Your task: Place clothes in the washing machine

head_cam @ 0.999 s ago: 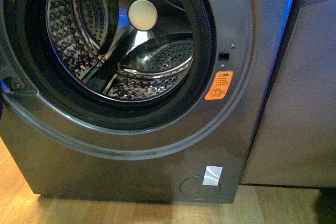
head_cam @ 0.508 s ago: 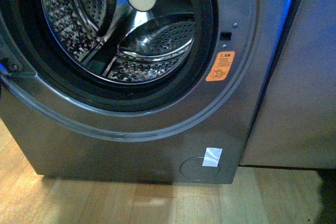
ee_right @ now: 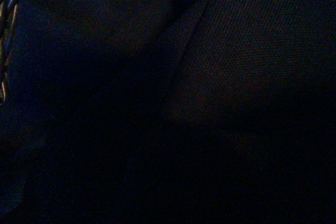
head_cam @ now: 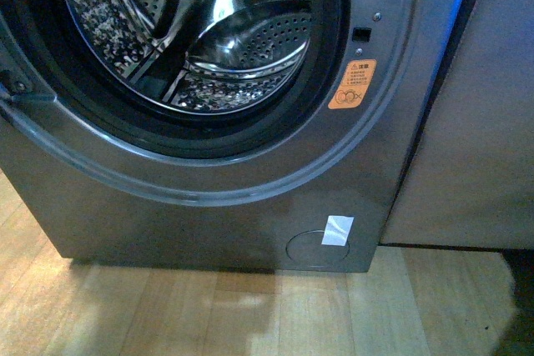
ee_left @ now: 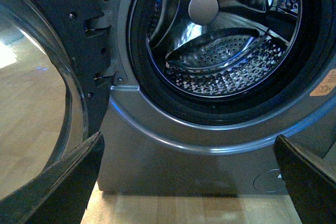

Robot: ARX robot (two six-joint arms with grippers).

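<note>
I can read no clear words anywhere. On the front of the washing machine (head_cam: 209, 223), at about four o'clock from the porthole (head_cam: 200, 47), I see an orange sticker (head_cam: 351, 84). It has a small warning triangle at its top, a few lines of dark print too small for me to read, and a round pictogram beneath. The left wrist view shows only an unreadable edge of this sticker (ee_left: 328, 81). At about five o'clock, lower down, a white tag (head_cam: 337, 230) on a round cover (head_cam: 302, 252) is blank. The right wrist view is dark.
</note>
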